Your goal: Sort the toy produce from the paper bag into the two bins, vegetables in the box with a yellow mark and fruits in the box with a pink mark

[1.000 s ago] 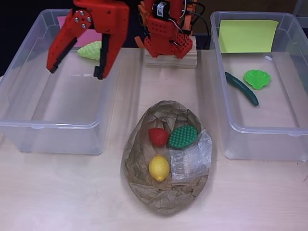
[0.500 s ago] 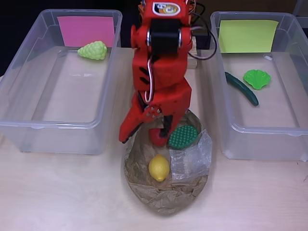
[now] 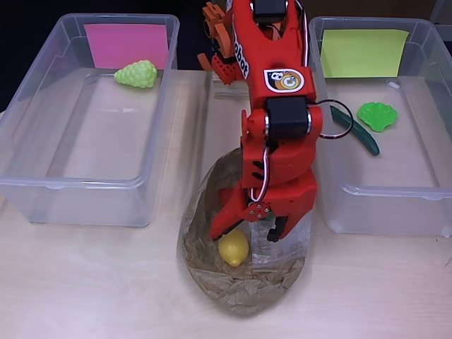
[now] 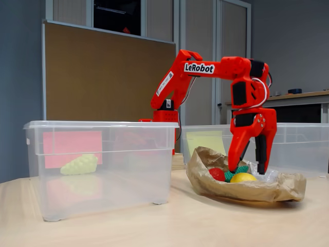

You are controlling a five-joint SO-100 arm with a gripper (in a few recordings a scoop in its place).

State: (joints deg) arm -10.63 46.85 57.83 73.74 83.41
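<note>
Now your gripper [image 3: 247, 234] hangs open and empty over the paper bag [image 3: 212, 282] holding the lemon [image 3: 232, 248], grapes [image 3: 137, 74] sit in the pink-marked bin [image 3: 42, 185], cucumber [image 3: 364, 139] in the yellow-marked bin [image 3: 381, 208].

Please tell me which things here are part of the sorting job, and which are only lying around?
Job: claw, bag, lemon, strawberry, pink-mark bin, yellow-mark bin, grapes, cucumber, green leaf.

Lying about: wood block, clear plastic.

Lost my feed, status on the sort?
Hand open, low over the paper bag. Lemon just below the fingertips, not gripped. Nothing blocking.
</note>
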